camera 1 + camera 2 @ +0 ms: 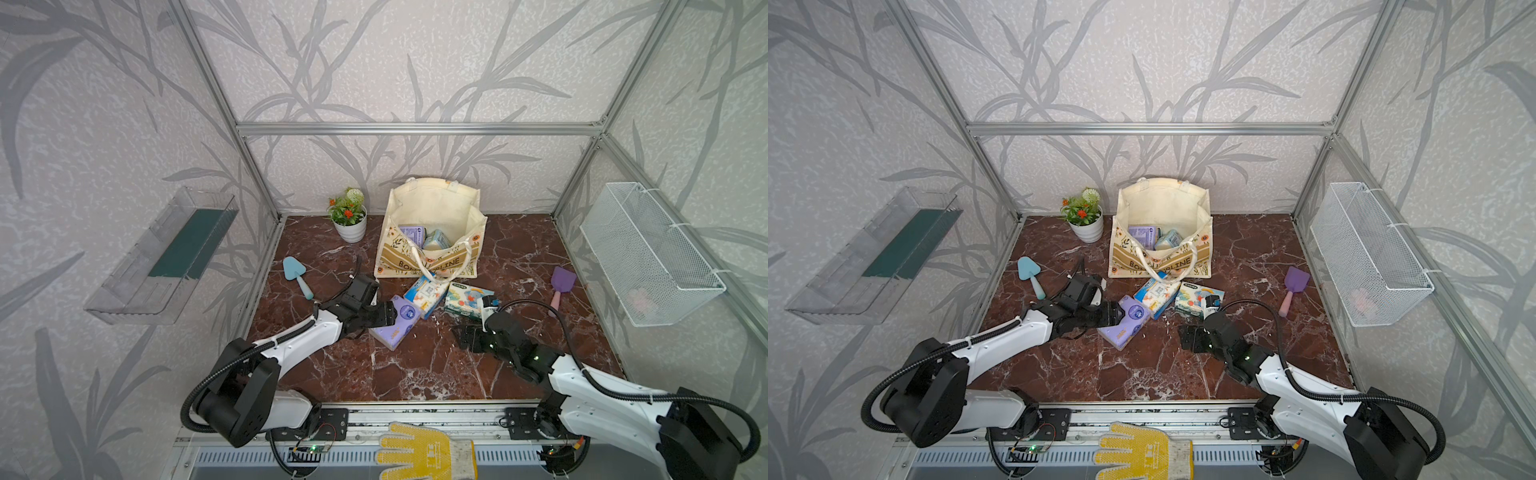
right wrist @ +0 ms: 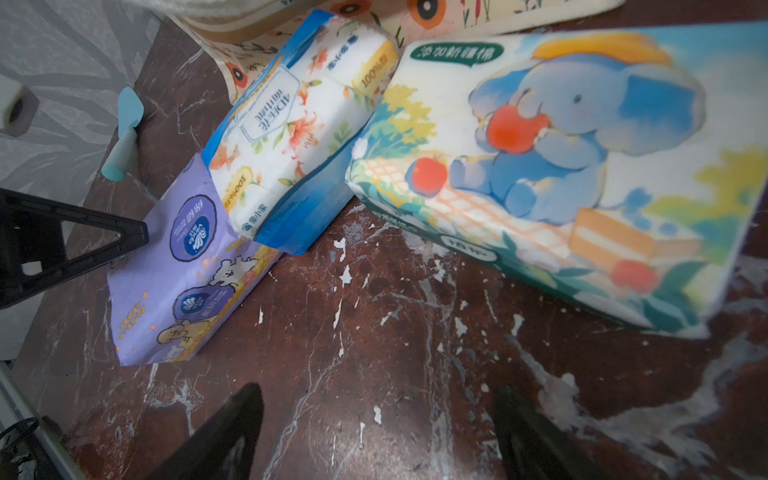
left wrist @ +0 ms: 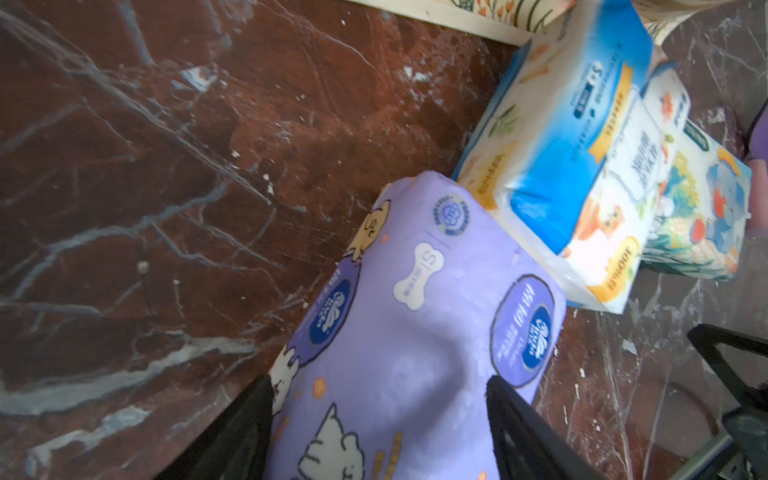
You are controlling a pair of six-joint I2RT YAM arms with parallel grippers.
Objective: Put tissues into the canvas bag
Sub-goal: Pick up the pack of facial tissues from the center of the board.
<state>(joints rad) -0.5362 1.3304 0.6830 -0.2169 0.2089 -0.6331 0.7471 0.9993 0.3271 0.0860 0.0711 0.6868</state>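
The canvas bag (image 1: pixel 432 199) (image 1: pixel 1163 199) stands open at the back of the marble floor. Inside it lie a purple pack (image 1: pixel 411 236) and a pale blue-green pack (image 1: pixel 436 240). Three packs of tissues lie in front of it. They are a purple pack (image 1: pixel 395 328) (image 3: pixel 415 324) (image 2: pixel 178 282), a blue-white pack (image 1: pixel 426 293) (image 2: pixel 299 137) leaning on it, and an elephant pack (image 1: pixel 465 299) (image 2: pixel 561 166). My left gripper (image 1: pixel 384 313) (image 3: pixel 378 384) is open over the purple pack. My right gripper (image 1: pixel 461 336) (image 2: pixel 378 392) is open over bare marble, just short of the elephant pack.
A potted plant (image 1: pixel 349 216) stands left of the bag. A blue toy shovel (image 1: pixel 297 270) lies at the left and a purple one (image 1: pixel 561 286) at the right. A wire basket (image 1: pixel 648 253) and a clear tray (image 1: pixel 166 253) hang on the side walls. A yellow glove (image 1: pixel 424 451) lies on the front rail.
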